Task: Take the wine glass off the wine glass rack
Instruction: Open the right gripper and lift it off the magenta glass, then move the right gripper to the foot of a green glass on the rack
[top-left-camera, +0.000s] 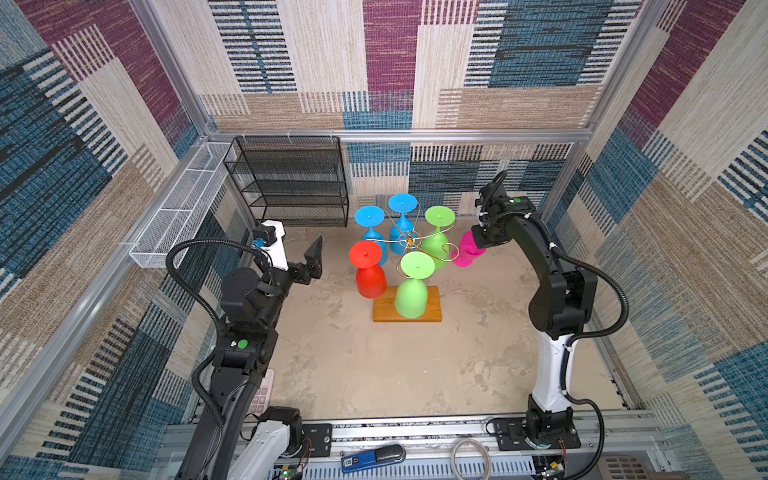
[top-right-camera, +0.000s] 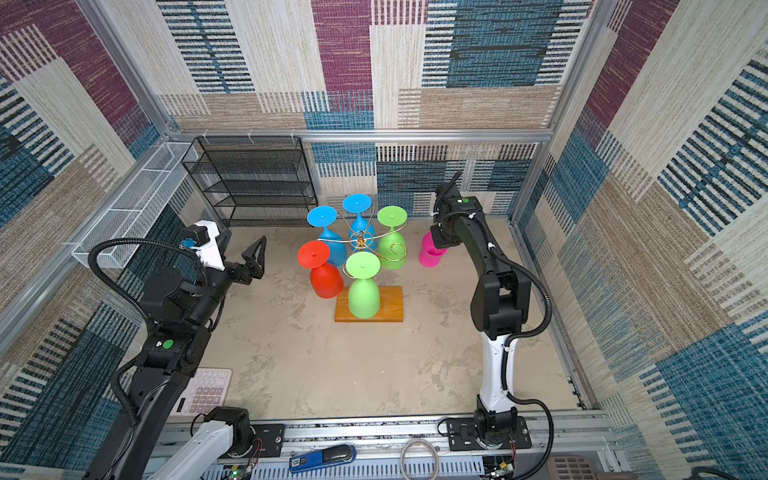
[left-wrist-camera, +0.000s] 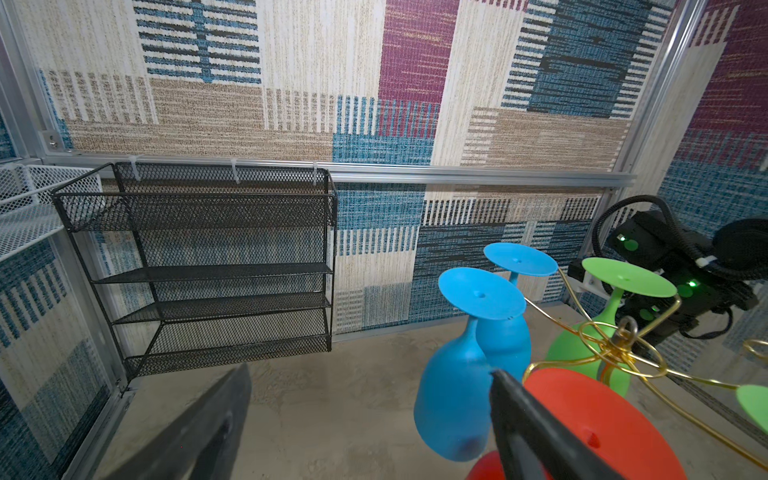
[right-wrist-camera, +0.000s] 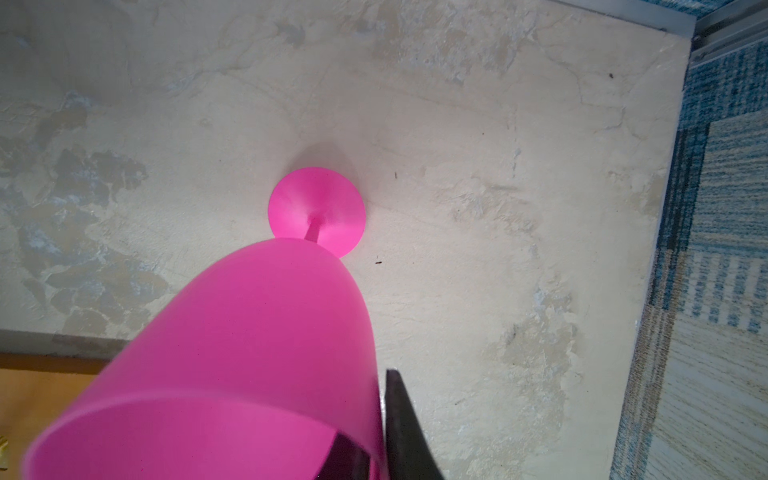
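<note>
Off the wire and upright on the surface (top-left-camera: 374, 365): pink wine glass (top-left-camera: 463, 254), foot flat on the mottled top in the right wrist view, bowl mouth upward; sits just to the right of the wine glass rack (top-left-camera: 408, 240) in both top views, apart from its gold wire.

Right pincer (right-wrist-camera: 370, 419) astride the rim of that glass: one finger inside the bowl, showing dark through the pink wall; the other outside, close against the wall; impossible to tell whether clamped or slack.

Left pincer (left-wrist-camera: 370, 374) spread wide and holding nothing; hovers above the surface on the left of the rack, pointed toward it, apart from every glass; near the red glass (top-left-camera: 370, 278) in the left wrist view.

On the rack, hanging upside down by their feet from the curled arms: two blue glasses (top-left-camera: 370, 218) at the back left, two green glasses (top-left-camera: 411, 295), one at the front over the wooden base (top-left-camera: 434, 300) and one at the back right, and the red glass at the front left.

Against the back wall, left of the rack: black mesh shelf (top-left-camera: 291, 183); along the left wall: long white mesh basket (top-left-camera: 174, 220).
</note>
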